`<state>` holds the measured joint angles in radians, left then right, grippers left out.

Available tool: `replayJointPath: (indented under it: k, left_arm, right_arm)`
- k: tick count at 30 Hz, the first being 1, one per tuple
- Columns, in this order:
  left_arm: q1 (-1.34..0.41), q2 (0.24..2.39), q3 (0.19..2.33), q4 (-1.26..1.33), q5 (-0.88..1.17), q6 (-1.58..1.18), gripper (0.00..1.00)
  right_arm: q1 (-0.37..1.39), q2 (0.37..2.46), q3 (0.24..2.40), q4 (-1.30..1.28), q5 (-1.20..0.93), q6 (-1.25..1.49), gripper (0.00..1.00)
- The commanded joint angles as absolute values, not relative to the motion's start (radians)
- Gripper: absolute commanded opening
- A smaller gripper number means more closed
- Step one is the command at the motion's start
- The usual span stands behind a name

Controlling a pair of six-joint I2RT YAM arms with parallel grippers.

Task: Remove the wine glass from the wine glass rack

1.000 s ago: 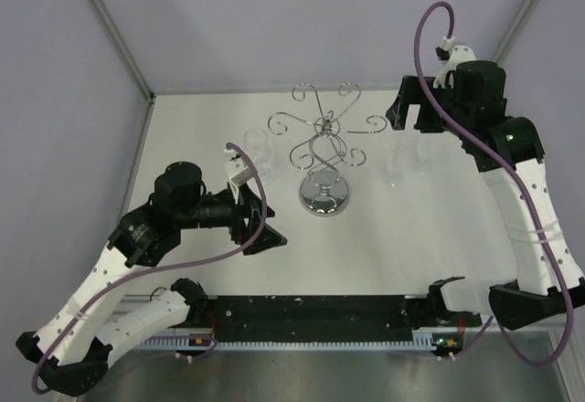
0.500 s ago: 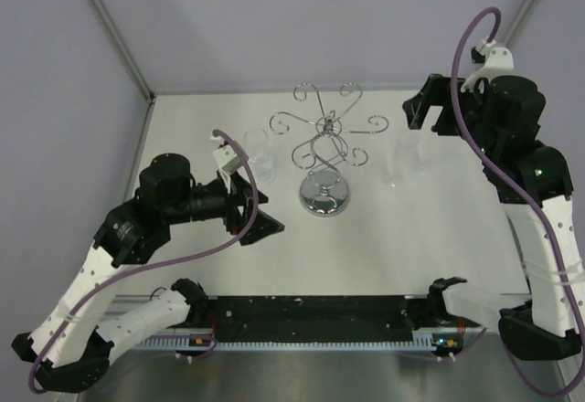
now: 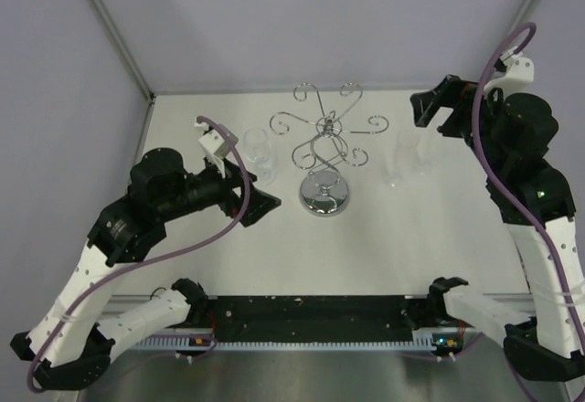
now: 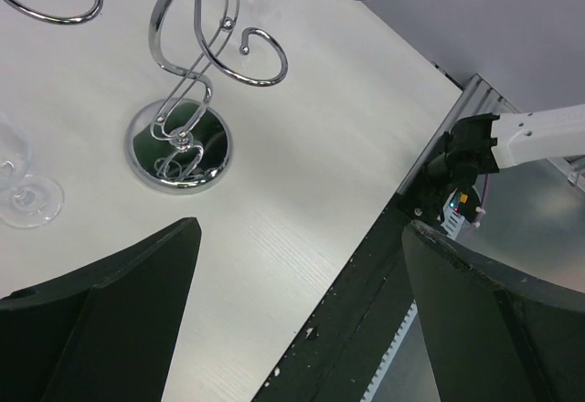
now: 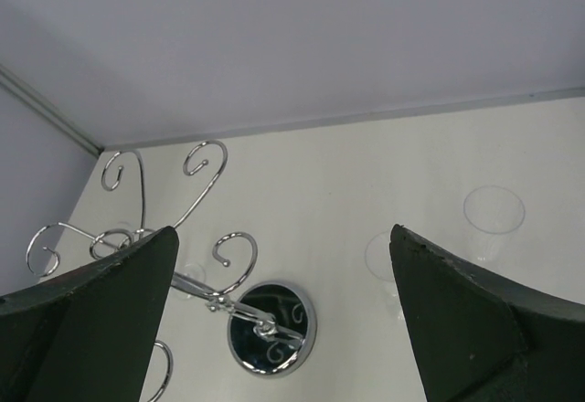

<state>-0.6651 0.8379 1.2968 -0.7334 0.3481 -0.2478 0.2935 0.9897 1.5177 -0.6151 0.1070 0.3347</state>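
The chrome wine glass rack (image 3: 322, 142) stands mid-table on its mirrored round base (image 3: 324, 194); it also shows in the left wrist view (image 4: 196, 50) and the right wrist view (image 5: 219, 256). A clear wine glass (image 3: 260, 157) stands on the table left of the rack, its foot at the left wrist view's left edge (image 4: 32, 199). Another clear glass (image 3: 401, 159) stands right of the rack, faint in the right wrist view (image 5: 492, 215). I see no glass hanging on the arms. My left gripper (image 3: 260, 204) (image 4: 302, 228) is open and empty near the left glass. My right gripper (image 3: 432, 108) (image 5: 283, 230) is open and empty, raised at the back right.
A black rail (image 3: 320, 315) runs along the table's near edge, seen too in the left wrist view (image 4: 366, 329). Lilac walls (image 3: 274, 18) close the back and sides. Purple cables (image 3: 228, 238) loop off both arms.
My left gripper has moved back and up, toward the left glass. My right arm has lifted and swung back to the right, away from the right glass. Both stayed open.
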Motion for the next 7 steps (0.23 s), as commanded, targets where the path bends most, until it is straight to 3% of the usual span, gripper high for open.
replayJointPath:
  k: [1, 7]
  left_arm:
    - [-0.669, 0.85, 1.319, -0.65, 0.299, -0.267, 0.98]
    - [-0.669, 0.842, 1.321, -0.655, 0.281, -0.264, 0.98]
  right_arm:
    - [0.299, 0.979, 1.538, -0.538, 0.1, 0.322, 0.99]
    - [0.348, 0.982, 1.548, -0.546, 0.162, 0.311, 0.99]
